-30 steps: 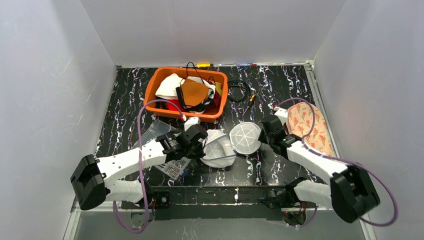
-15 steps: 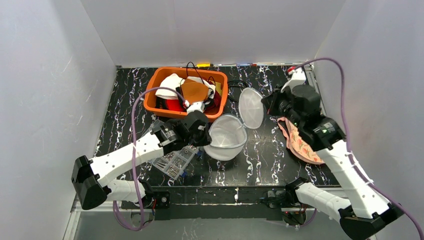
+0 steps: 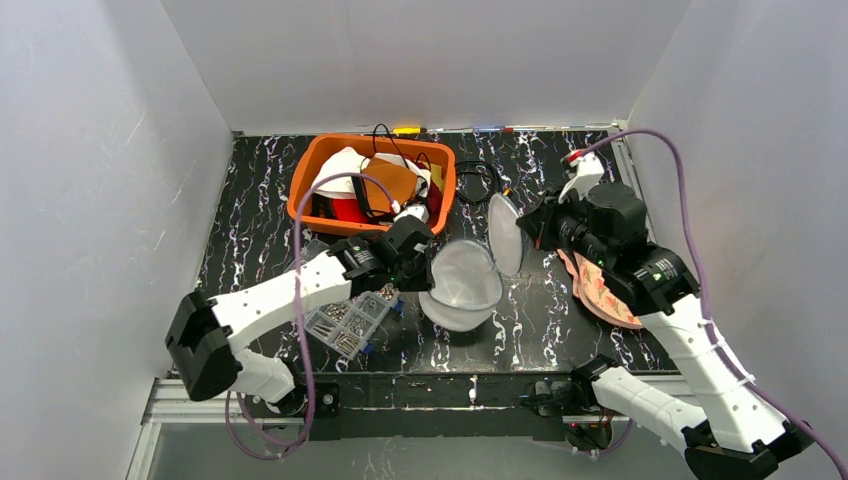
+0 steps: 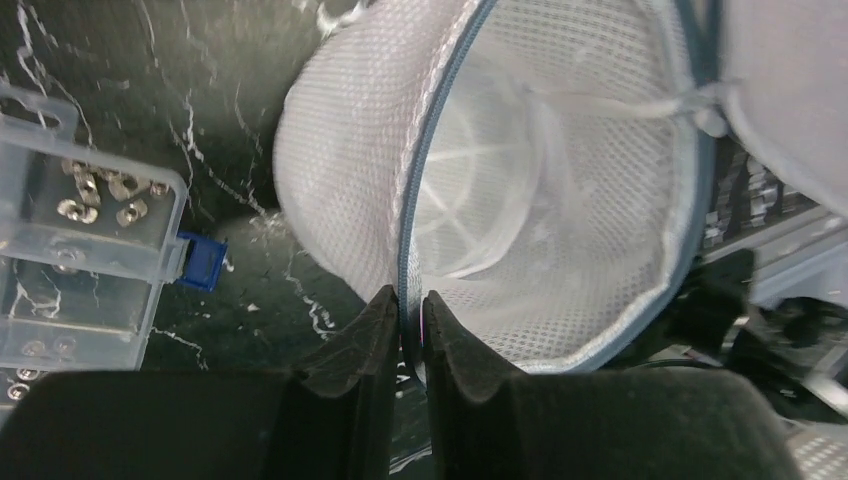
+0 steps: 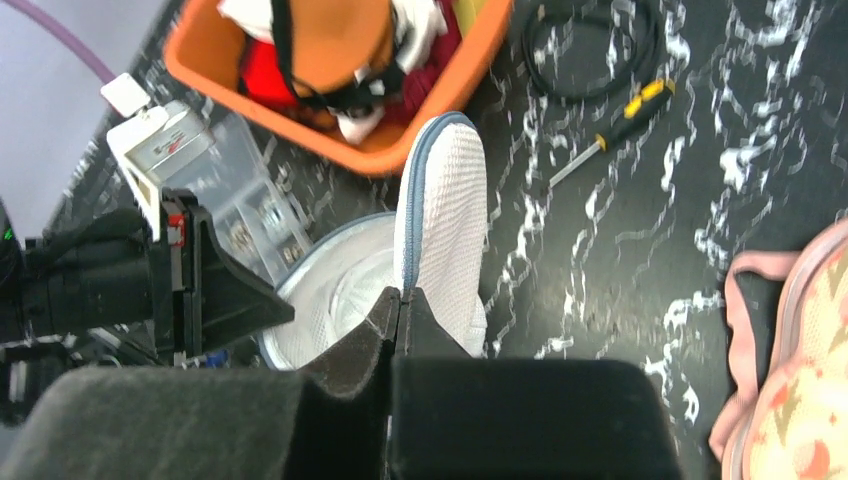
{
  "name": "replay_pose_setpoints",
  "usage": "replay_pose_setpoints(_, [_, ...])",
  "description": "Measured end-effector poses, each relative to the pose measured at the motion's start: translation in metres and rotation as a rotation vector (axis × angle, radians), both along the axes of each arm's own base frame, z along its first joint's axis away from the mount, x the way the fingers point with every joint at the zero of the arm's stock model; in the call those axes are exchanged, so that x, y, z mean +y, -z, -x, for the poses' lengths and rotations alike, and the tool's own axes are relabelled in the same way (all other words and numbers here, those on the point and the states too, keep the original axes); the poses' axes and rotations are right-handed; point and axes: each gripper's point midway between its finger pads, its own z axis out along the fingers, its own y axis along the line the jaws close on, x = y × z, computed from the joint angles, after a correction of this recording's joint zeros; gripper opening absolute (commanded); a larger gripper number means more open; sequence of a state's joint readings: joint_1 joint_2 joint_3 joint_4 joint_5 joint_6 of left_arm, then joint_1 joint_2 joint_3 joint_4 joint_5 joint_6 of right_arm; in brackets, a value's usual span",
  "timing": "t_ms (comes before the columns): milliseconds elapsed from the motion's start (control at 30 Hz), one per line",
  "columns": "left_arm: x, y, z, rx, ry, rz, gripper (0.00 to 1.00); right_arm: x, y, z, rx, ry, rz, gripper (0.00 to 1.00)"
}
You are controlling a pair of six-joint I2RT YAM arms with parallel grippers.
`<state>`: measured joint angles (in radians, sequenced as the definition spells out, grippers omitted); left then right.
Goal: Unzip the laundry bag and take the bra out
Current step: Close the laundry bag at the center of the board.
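Note:
The white mesh laundry bag [image 3: 465, 285] is unzipped and open like a clamshell, held off the table. My left gripper [image 3: 425, 272] is slightly open at the rim of its bowl half [image 4: 560, 200], whose inside looks empty. My right gripper [image 3: 530, 228] is shut on the zipper edge of the lid half [image 5: 445, 220], which stands upright. The pink floral bra [image 3: 600, 290] lies on the table at the right, outside the bag and partly hidden under my right arm. It also shows at the right edge of the right wrist view [image 5: 800, 370].
An orange basket [image 3: 300, 195] of clothes stands at the back. A clear parts box [image 3: 345, 320] lies under my left arm. A black cable coil [image 3: 478, 180] and a yellow-handled screwdriver [image 5: 610, 130] lie behind the bag.
Both arms have lifted the bag off the table and spread it open. Since half a second ago the lid has swung up and turned edge-on toward the bowl half.

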<state>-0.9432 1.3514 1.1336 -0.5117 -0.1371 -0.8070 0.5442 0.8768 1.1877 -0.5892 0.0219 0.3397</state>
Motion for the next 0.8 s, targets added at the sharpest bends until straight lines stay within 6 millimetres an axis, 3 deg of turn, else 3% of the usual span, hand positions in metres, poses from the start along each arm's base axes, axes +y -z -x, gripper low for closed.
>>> replay_pose_setpoints(100, [0.002, 0.035, 0.007, 0.074, 0.019, -0.066, 0.14, -0.002, 0.031, 0.004, 0.065, -0.005, 0.044, 0.01])
replay_pose_setpoints(167, [0.002, 0.046, 0.01, 0.102, 0.027, -0.086, 0.14, -0.004, 0.039, 0.006, 0.086, -0.009, 0.064, 0.01])
replay_pose_setpoints(267, [0.0, 0.043, 0.008, 0.095, 0.036, -0.08, 0.14, -0.005, 0.033, 0.008, 0.072, -0.016, 0.078, 0.01])
replay_pose_setpoints(433, [-0.015, 0.016, -0.005, 0.033, 0.054, -0.025, 0.15, -0.006, -0.001, 0.006, -0.021, -0.029, 0.069, 0.01])
replay_pose_setpoints(500, [-0.016, 0.015, -0.008, 0.025, 0.052, -0.016, 0.15, -0.008, -0.002, 0.007, -0.033, -0.031, 0.074, 0.01])
replay_pose_setpoints(800, [-0.005, 0.051, 0.009, 0.112, 0.068, -0.056, 0.25, -0.018, 0.055, 0.008, 0.057, -0.013, 0.175, 0.01])
